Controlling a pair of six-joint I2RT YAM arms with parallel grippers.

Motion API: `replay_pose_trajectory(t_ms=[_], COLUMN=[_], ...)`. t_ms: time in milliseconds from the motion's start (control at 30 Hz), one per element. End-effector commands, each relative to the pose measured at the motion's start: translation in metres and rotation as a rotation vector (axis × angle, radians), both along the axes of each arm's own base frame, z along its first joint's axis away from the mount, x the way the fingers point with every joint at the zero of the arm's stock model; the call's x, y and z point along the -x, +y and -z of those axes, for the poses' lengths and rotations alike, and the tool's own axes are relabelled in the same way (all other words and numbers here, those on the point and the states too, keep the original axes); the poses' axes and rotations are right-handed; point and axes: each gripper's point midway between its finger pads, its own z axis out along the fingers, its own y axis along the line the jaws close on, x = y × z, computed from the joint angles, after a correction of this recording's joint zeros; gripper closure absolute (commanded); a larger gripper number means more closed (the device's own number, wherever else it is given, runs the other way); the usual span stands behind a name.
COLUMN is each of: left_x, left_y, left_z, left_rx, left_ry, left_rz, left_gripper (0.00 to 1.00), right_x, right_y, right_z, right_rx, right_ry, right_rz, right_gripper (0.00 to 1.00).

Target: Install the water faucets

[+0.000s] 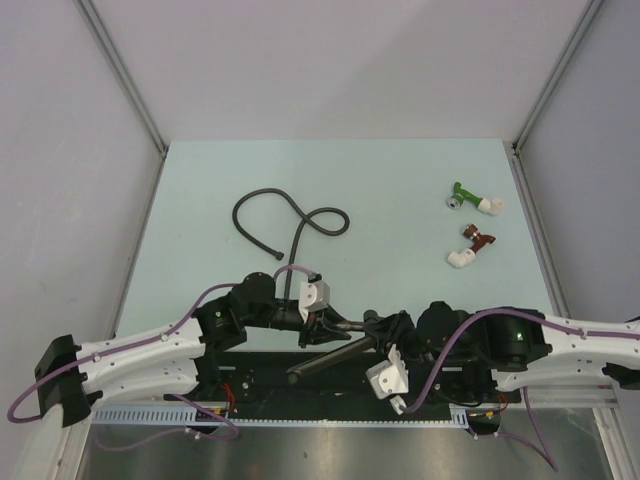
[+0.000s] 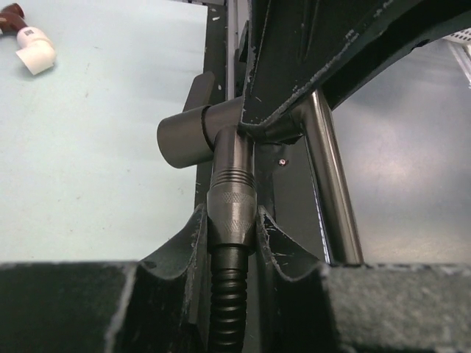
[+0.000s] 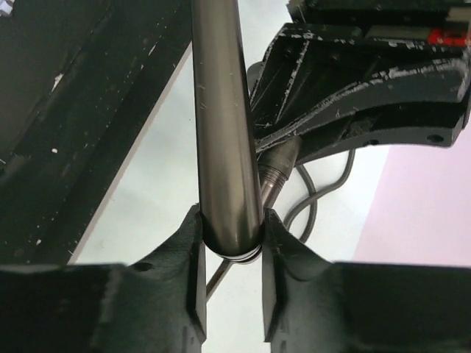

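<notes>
Both arms meet at the lower centre of the overhead view, and the faucet (image 1: 325, 362) is held between them above the black strip (image 1: 250, 362) at the table's near edge. Its long thin arm slants from lower left up to the right and ends in the T-shaped body, right where the 2 grippers face each other.

The right gripper (image 3: 229, 235) has its fingers pinched narrow on that long arm, the tube filling the gap. The left gripper (image 2: 232, 239) is clamped as tightly on the knurled connector (image 2: 230, 198) of the black hose (image 1: 237, 214). In the left wrist view the connector runs up the frame into the faucet's body, and it sits at a narrow angle to the faucet's arm. I'd guess the next move is a twist or push along the connector.

The pale green table (image 1: 200, 180) spreads across the upper half. A green fitting (image 1: 468, 197) and a dark-red fitting (image 1: 475, 243) lie at upper right, well apart from the arms.
</notes>
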Motion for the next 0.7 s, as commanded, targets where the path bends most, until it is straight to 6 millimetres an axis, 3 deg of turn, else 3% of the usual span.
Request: replay_pose_trajectory(t_ms=[0,167,367,400,667], left_x=[0.001,0.000,-0.002,-0.002,-0.008], left_y=[-0.006,-0.004,0.001,0.002,0.007], left_z=[-0.071,-0.072,-0.077,-0.078,-0.083], left_rx=[0.232,0.252,0.300,0.308,0.353], left_ry=[-0.132,-0.136,-0.149,-0.151,-0.145], left_rz=[0.033,0.027,-0.001,-0.005,-0.062], left_gripper=[1.00,1.00,1.00,1.00,1.00], right_x=[0.003,-0.012,-0.014,-0.012,-0.020], right_y=[0.005,0.000,0.001,0.002,0.006], right_z=[-0.022,-0.037,-0.050,-0.061,-0.067], right_rx=[-0.135,-0.276,-0.434,-0.483,-0.626], right_ry=[0.189,0.337,0.544,0.563,0.790], right_rz=[0.047,0.114,0.144,0.123,0.192], right_gripper=[0.99,1.00,1.00,1.00,1.00])
